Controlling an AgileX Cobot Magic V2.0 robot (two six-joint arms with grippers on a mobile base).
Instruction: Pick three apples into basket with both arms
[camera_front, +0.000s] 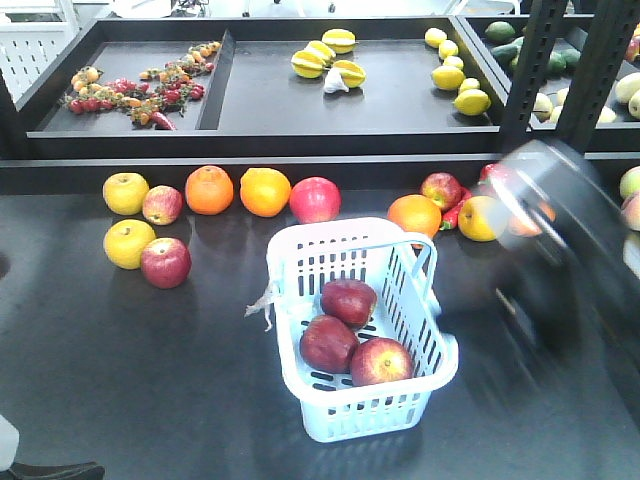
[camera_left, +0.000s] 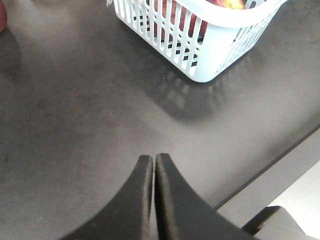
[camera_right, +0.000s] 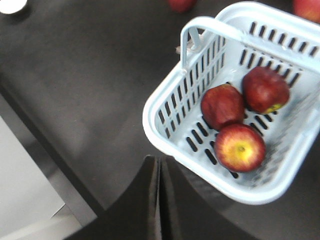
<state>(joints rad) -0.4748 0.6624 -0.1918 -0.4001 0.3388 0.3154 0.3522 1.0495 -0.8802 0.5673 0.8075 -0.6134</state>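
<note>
The scene is evenly and brightly lit from above. Soft shadows are cast on the dark tabletop (camera_front: 120, 380), notably beside the basket (camera_left: 210, 55). The right arm (camera_front: 565, 230) is smeared by motion blur. The right wrist view is slightly soft.

The left claw (camera_left: 153, 162) ends in two matte black fingers, broad at the base and curving to narrow, blunt tips. The right claw (camera_right: 160, 162) has the same smooth black tapering shape. In the front view the right arm (camera_front: 560, 215) is a motion-blurred, bulky dark cylinder.
</note>
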